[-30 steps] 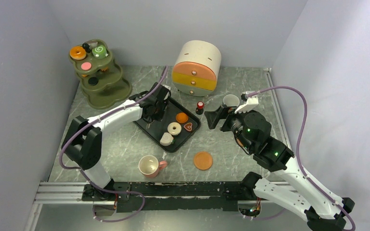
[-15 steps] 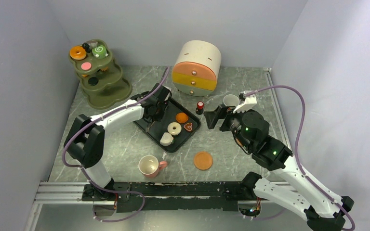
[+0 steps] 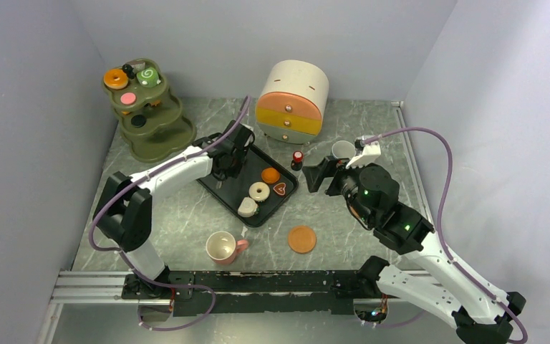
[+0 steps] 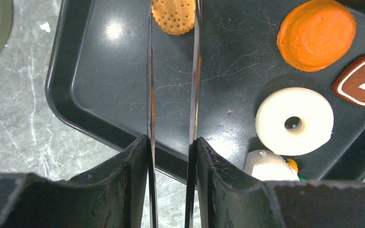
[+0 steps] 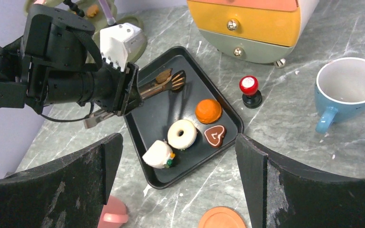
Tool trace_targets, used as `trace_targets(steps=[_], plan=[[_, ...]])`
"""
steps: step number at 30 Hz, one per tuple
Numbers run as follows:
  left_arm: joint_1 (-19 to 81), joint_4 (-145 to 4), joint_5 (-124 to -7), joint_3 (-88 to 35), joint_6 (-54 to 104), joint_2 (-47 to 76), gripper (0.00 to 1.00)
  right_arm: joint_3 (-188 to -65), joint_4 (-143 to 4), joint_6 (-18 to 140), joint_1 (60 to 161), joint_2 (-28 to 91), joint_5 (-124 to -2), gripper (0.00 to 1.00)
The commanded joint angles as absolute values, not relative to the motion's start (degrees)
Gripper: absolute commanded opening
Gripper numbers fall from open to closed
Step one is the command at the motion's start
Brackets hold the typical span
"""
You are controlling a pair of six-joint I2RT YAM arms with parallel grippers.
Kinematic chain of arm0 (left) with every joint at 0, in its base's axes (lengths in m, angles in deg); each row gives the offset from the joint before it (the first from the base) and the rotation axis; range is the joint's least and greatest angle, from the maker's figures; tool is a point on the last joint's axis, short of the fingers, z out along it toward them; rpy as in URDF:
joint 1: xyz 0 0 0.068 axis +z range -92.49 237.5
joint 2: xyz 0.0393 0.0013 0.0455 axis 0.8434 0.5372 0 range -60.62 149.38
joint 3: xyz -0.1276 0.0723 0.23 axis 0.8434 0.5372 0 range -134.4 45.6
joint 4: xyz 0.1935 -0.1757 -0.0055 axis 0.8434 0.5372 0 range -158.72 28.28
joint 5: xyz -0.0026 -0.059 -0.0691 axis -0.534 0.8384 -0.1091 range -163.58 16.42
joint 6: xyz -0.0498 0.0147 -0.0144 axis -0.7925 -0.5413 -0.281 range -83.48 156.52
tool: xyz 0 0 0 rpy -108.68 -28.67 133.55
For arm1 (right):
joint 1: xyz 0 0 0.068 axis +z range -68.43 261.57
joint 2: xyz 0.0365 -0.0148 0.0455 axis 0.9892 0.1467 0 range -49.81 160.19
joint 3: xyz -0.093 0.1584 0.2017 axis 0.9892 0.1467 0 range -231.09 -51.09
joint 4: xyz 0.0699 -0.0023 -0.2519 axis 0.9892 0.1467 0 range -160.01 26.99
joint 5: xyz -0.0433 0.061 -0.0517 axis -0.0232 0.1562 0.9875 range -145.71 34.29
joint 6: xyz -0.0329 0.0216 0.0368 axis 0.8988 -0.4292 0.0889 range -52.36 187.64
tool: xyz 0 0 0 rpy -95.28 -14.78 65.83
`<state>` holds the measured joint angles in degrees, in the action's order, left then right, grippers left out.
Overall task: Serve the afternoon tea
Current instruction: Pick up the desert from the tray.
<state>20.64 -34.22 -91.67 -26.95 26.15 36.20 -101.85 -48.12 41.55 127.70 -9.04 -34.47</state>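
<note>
My left gripper [image 4: 171, 142] [image 3: 225, 168] is shut on thin metal tongs [image 4: 195, 85] over the black tray [image 4: 104, 90]. The tong tips sit on either side of a round biscuit cookie [image 4: 173, 16] [image 5: 163, 76]. The tray also holds an orange pastry [image 3: 271, 174], a white doughnut [image 3: 259, 190], a brown heart cookie [image 3: 280, 188] and a white cake piece [image 3: 247, 208]. My right gripper [image 3: 319, 172] [image 5: 178, 137] is open and empty, in the air next to the blue cup [image 3: 342, 150]. The pink cup [image 3: 222, 247] and an orange saucer [image 3: 302, 239] sit near the front.
The olive-green tiered stand [image 3: 150, 132] at the back left carries an orange doughnut [image 3: 116, 78] and a green swirl roll [image 3: 147, 76]. A small drawer chest [image 3: 293, 100] stands at the back centre. A small red-topped knob [image 3: 298, 159] stands between tray and blue cup.
My left gripper with the tongs has barely moved. My right gripper has stayed in place.
</note>
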Motion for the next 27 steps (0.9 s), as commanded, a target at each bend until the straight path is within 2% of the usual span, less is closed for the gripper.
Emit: trace_targets(steps=[1, 14, 27], plan=[[20.18, -32.69, -94.38, -30.15, 25.62, 33.24, 0.41, -101.8, -49.91, 42.06, 127.44, -8.87, -34.53, 0.93], [20.21, -30.49, -98.2, -30.59, 25.97, 29.38, 0.4, -101.23, -50.94, 42.17, 127.44, -8.46, -34.67, 0.93], [21.52, -28.16, -109.2, -37.04, 28.28, 26.16, 0.39, -100.25, -51.23, 41.15, 127.37, -9.79, -35.23, 0.93]])
